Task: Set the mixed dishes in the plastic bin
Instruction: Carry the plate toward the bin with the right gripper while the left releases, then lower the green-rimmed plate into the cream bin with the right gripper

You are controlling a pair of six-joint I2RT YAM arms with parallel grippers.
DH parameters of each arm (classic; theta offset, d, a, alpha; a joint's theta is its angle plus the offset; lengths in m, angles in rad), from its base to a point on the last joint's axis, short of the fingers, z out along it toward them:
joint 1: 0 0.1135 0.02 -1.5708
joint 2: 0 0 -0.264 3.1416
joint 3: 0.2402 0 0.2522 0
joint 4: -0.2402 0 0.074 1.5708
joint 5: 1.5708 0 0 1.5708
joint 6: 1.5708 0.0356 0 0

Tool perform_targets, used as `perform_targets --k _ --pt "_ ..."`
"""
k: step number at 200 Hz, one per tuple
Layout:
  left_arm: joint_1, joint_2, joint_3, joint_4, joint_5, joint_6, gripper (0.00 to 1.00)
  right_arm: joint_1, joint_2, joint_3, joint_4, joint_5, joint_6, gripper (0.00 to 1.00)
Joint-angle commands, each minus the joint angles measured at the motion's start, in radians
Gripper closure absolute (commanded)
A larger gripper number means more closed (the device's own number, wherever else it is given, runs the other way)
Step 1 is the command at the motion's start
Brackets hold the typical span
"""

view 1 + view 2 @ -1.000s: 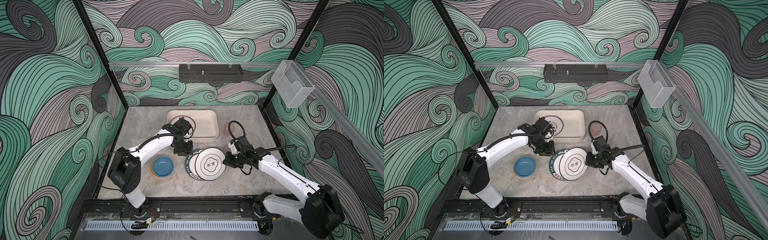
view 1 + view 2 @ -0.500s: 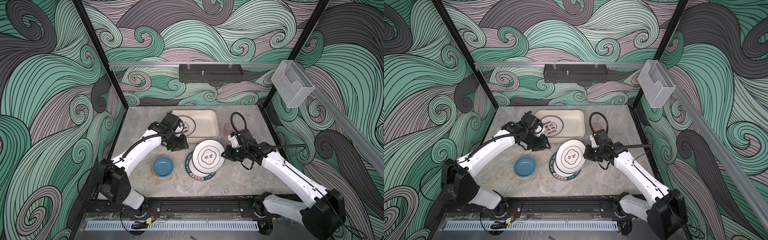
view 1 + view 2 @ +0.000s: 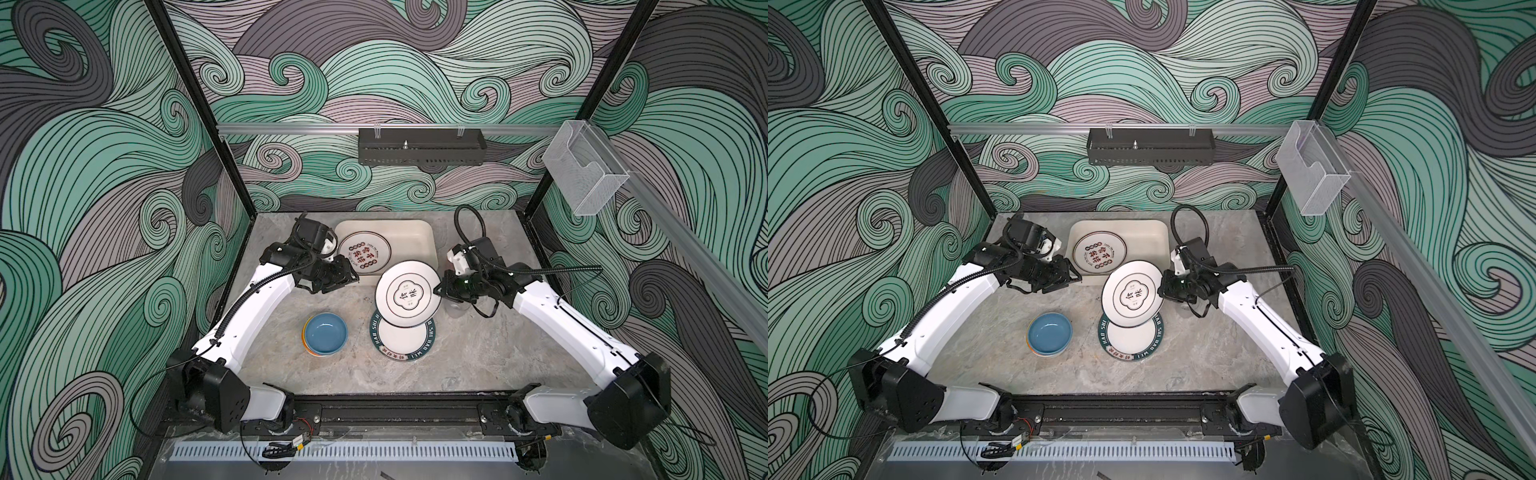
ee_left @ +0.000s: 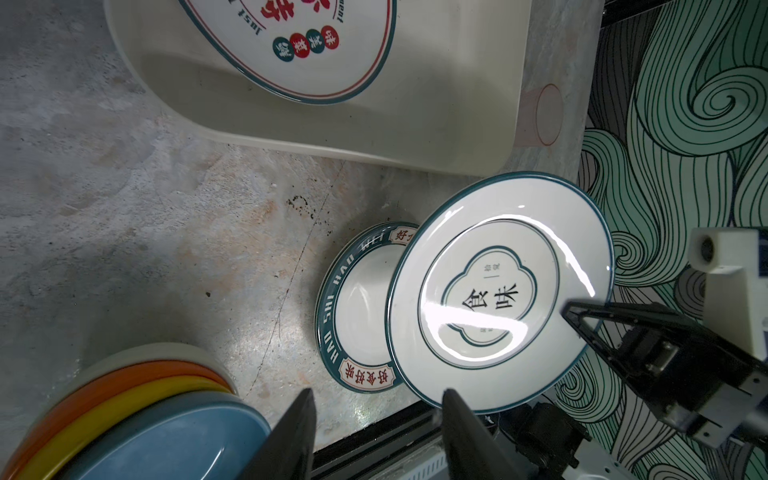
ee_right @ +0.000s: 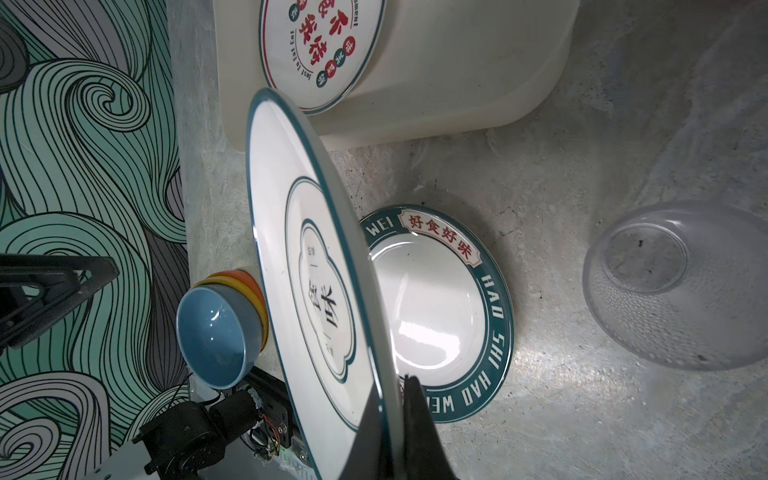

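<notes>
Bright, even light from above; top views crisp, wrist views softer up close.
In both top views the desk [image 3: 478, 353] is evenly lit, shadows soft. In the left wrist view white glare streaks cross the raised plate [image 4: 498, 291] and the stacked bowls [image 4: 145, 415] nearest the lens blur. In the right wrist view a bright patch sits on the green-rimmed plate [image 5: 436, 316]; the clear cup [image 5: 681, 286] looks hazy, perhaps out of focus.

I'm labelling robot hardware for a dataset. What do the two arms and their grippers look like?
Left arm and right arm share white shells between black joints, with a ribbed black cable along each. The left gripper and right gripper are black, with flat tapering fingers.
</notes>
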Motion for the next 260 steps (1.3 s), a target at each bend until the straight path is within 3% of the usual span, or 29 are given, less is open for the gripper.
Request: perform_targets --k 1,137,260 --pt "0.030 -0.029 -0.011 -0.033 0.021 0.011 0.46 -0.001 0.038 0.069 0.060 -0.039 -0.003 1.00" --pt "0.199 -0.019 0.014 0.007 0.061 0.043 0.41 -0.045 0.425 0.428 0.131 -0.082 0.046 1.00" --pt "0.244 0.042 0.029 -0.019 0.139 0.033 0.41 -0.063 0.780 0.702 0.231 -0.064 0.130 1.00"
